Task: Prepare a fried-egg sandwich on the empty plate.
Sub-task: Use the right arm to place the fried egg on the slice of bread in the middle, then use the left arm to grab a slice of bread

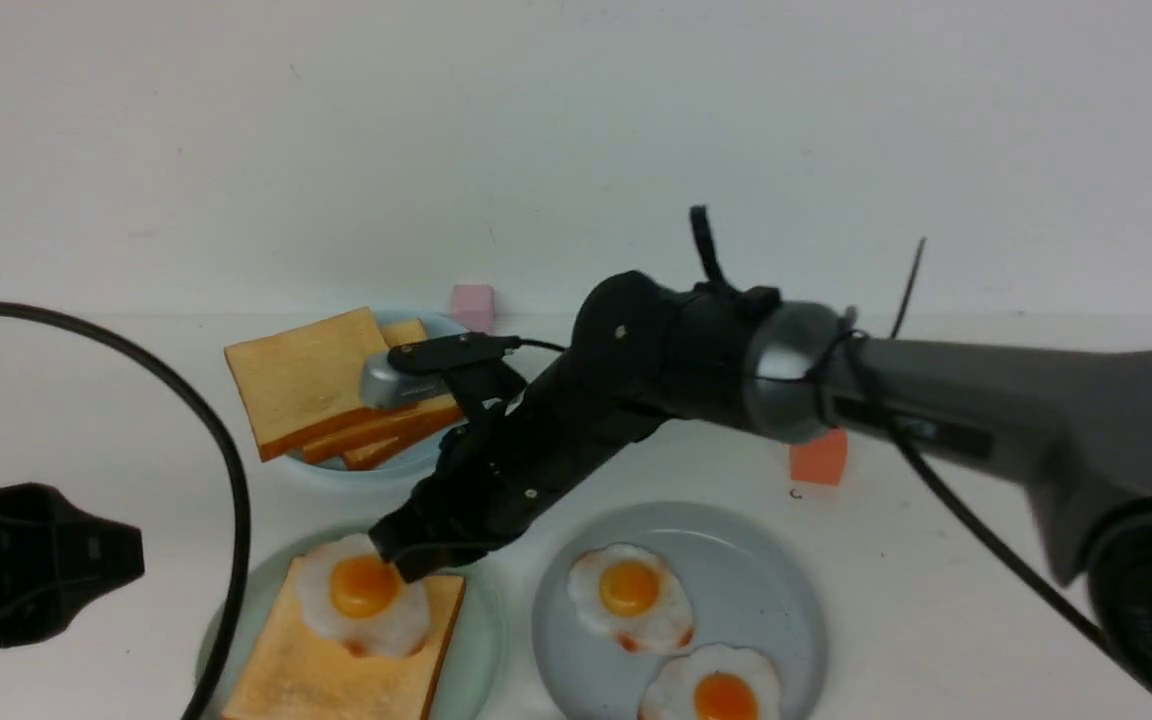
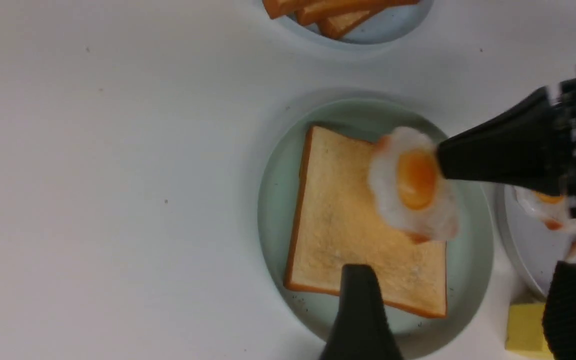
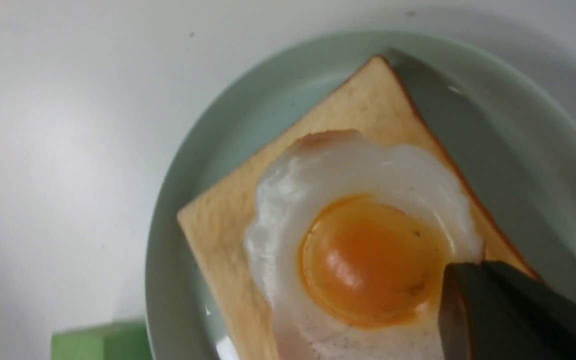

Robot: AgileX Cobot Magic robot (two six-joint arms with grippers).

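The right gripper [image 1: 404,565] reaches down with its fingers [image 3: 518,310] drawn almost together. They close on the egg [image 1: 364,595], right at the edge of the yolk. From those fingertips the egg spreads out across one corner of the toast [image 1: 326,670], and its white hangs slightly over the toast's edge under the fingers. The toast lies flat on the mint plate [image 1: 481,630], directly below the fingers. So far the sandwich is this one slice with the egg on it, all on the mint plate.

The left gripper [image 2: 463,270] hovers to the left of the same plate with its fingers [image 2: 360,310] spread wide and nothing between them. Both fingertips are off to the left of the toast. They are out past the plate rim, above bare table. A yellow block [image 2: 525,330] sits just beside the mint plate.

Past the right fingers, on their outer side, the grey plate carries two more eggs [image 1: 629,595]. Beyond the right fingers, toward the wall, a toast stack [image 1: 326,390] rests on the blue plate [image 1: 416,465]. A green block [image 3: 98,342] lies just outside the mint plate's rim, across the toast from the right fingers.
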